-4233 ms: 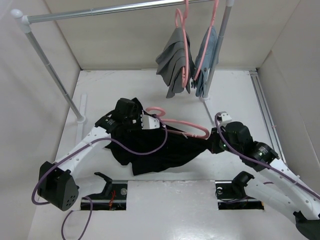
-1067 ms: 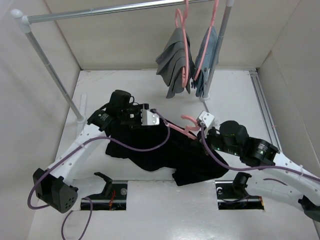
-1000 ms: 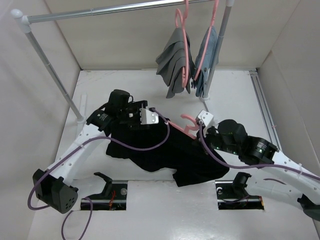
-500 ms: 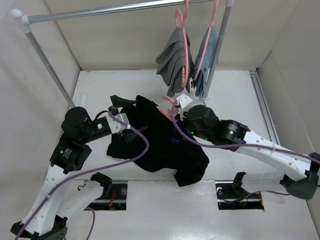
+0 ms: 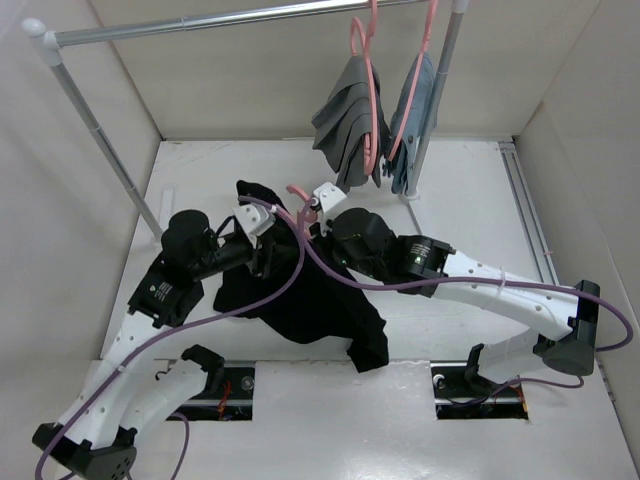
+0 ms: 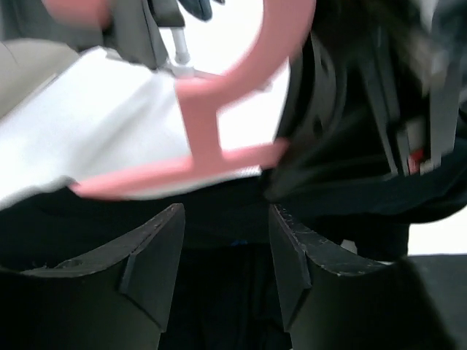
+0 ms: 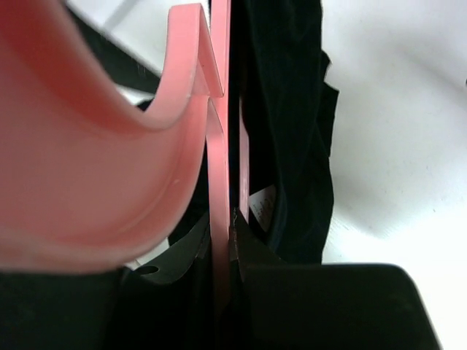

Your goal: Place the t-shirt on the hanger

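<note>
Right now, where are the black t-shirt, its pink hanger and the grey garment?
t-shirt [image 5: 325,305]: top external view, draped body fabric.
hanger [image 6: 201,124]: left wrist view, neck below the hook.
grey garment [image 5: 342,118]: top external view, middle of the cloth.

The t-shirt [image 5: 305,300] is at the tabletop's [image 5: 460,190] middle, hanger [image 5: 298,190] at its top; behind it (to the right), two garments [image 5: 345,120] on a rail [image 5: 200,22].

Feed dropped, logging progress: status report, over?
Right pincer shut on the hanger. Left pincer at the t-shirt, grip unclear. Its hook pokes above the black cloth. Grey garment hangs just beyond.
</note>
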Robot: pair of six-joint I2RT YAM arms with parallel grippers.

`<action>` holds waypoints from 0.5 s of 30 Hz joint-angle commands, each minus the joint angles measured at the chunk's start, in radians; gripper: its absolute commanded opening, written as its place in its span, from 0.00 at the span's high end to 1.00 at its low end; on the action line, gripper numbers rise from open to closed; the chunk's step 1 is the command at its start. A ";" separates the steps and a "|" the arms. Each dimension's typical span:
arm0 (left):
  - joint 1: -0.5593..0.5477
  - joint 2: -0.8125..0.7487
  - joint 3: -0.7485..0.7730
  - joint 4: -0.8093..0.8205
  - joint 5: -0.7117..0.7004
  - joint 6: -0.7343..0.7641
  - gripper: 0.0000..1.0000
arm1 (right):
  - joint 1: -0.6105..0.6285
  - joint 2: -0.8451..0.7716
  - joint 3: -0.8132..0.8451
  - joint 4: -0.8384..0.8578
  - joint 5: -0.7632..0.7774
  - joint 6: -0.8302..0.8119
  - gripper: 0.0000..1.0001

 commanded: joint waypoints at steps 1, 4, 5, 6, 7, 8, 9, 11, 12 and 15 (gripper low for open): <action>0.001 -0.070 -0.044 0.081 0.011 -0.007 0.54 | 0.005 -0.022 0.055 0.179 -0.013 0.000 1.00; 0.001 -0.142 -0.116 0.157 -0.002 0.252 0.45 | 0.005 -0.013 0.055 0.189 -0.048 -0.010 1.00; 0.001 -0.167 -0.142 0.198 -0.036 0.306 0.40 | 0.005 -0.013 0.046 0.189 -0.048 -0.010 1.00; 0.001 -0.214 -0.194 0.275 -0.077 0.419 0.31 | 0.005 -0.013 0.046 0.189 -0.064 -0.010 1.00; 0.001 -0.233 -0.212 0.297 -0.078 0.490 0.29 | 0.005 -0.013 0.046 0.199 -0.076 -0.010 1.00; 0.001 -0.245 -0.237 0.308 -0.049 0.600 0.27 | 0.005 -0.013 0.035 0.208 -0.076 -0.010 1.00; 0.001 -0.245 -0.237 0.317 -0.036 0.601 0.26 | 0.005 -0.013 0.035 0.209 -0.076 -0.010 1.00; 0.001 -0.245 -0.237 0.317 -0.027 0.644 0.24 | 0.005 -0.013 0.026 0.228 -0.096 -0.010 1.00; 0.001 -0.231 -0.237 0.317 -0.027 0.644 0.24 | 0.005 -0.013 0.026 0.228 -0.096 -0.021 1.00; 0.001 -0.201 -0.216 0.326 -0.018 0.664 0.25 | 0.005 -0.004 0.026 0.228 -0.114 -0.021 1.00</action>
